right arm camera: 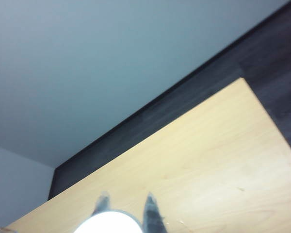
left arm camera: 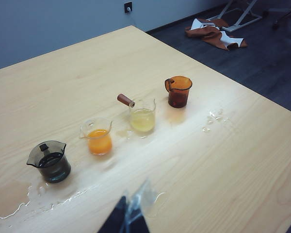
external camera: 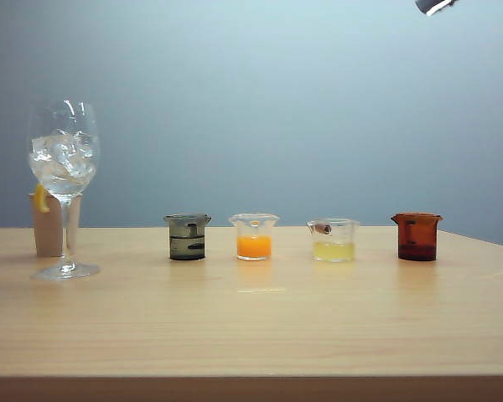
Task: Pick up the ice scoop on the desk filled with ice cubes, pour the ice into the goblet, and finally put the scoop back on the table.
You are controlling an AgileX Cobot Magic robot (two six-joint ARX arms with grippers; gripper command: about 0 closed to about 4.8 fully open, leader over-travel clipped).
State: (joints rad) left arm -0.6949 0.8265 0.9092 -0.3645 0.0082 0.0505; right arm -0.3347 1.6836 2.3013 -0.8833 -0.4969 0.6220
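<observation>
Exterior view first: the goblet (external camera: 64,167) stands at the far left of the counter (external camera: 260,327), its bowl loaded with ice cubes (external camera: 63,157). Right behind it sits a beige cup (external camera: 49,224) with a yellow slice on its rim. Four little beakers line up to the right: dark (external camera: 187,236), orange (external camera: 254,236), pale yellow (external camera: 333,240), amber (external camera: 417,236). A shiny sliver, probably the ice scoop (external camera: 433,5), pokes in at the top right corner, high above the counter.

Left wrist view: the left pincer (left arm camera: 128,219) hangs over the near side of the counter, and its jaws are shut on nothing. Water lies spilled around the beakers.

Right wrist view: the right pincer (right arm camera: 126,206) is clenched on something bright and rounded, seemingly the scoop handle.
</observation>
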